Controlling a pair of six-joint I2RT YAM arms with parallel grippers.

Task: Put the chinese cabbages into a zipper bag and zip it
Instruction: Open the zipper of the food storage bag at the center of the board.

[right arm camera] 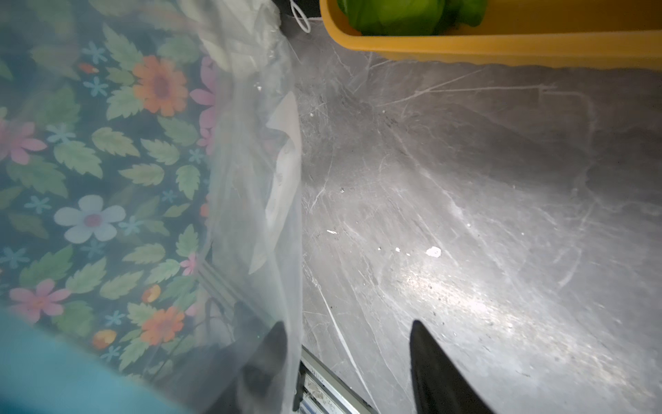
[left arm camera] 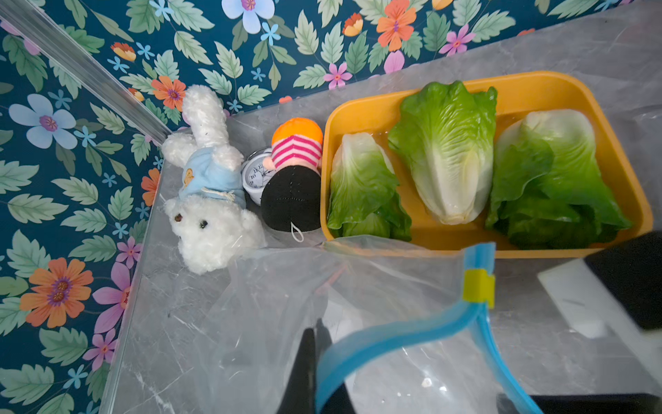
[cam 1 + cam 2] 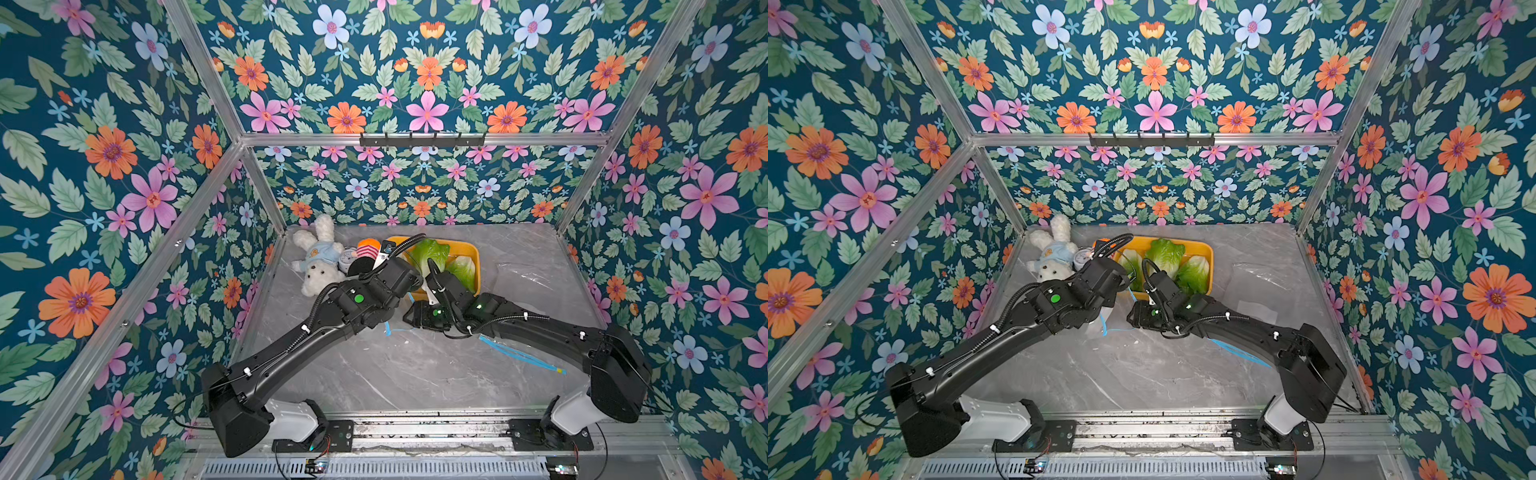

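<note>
**Colleague:** Where are the cabbages on your side?

**Me:** I see all three cabbages (image 2: 447,150) lying side by side in the yellow tray (image 2: 537,80), at the far part of the table (image 2: 172,322). None of them is inside the bag (image 2: 286,304).

**Colleague:** What is your left gripper doing?

**Me:** My left gripper (image 2: 315,331) has its fingers pressed together on the clear film of the bag, just beside the blue strip (image 2: 394,333) at the bag's mouth. The film is lifted off the table, and its far edge comes close to the near wall of the tray. A yellow slider (image 2: 478,285) sits on the strip. The cabbages are beyond the bag and do not touch this gripper.

**Colleague:** And the right one?

**Me:** My right gripper (image 1: 349,344) stands spread. I see one finger (image 1: 272,358) through the hanging film, and the other is over bare table. I cannot see anything pinched between them. In the right wrist view, bare table lies between the fingertips and the tray wall, and some green leaves show above that wall.

**Colleague:** Is there anything else near the tray?

**Me:** Yes, a white plush rabbit (image 2: 211,200), a small clock (image 2: 255,175) and a doll (image 2: 293,172) lie beside the tray, toward the corner of the walls.
</note>
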